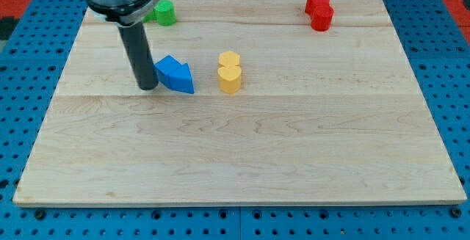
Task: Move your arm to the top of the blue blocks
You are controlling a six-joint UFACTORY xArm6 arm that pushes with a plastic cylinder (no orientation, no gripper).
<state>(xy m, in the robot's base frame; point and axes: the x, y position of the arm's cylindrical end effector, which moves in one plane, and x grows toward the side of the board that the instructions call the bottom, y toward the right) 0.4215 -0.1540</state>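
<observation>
Eight blocks on wooden counter (242, 159). Nearest view's bottom: blue blocks, one wedge-like, left of centre, and my tip (147, 86) touching or just beside their left edge. No claw on rod, so no claw state to tell. Yellow blocks, one heart-shaped, near blue's right. Farther, view's top: green blocks (163, 12) partly behind arm; red blocks (319, 11) at right.

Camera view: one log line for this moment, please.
my tip: left of, against blue blocks | yellow blocks: right | red blocks, green blocks: top
</observation>
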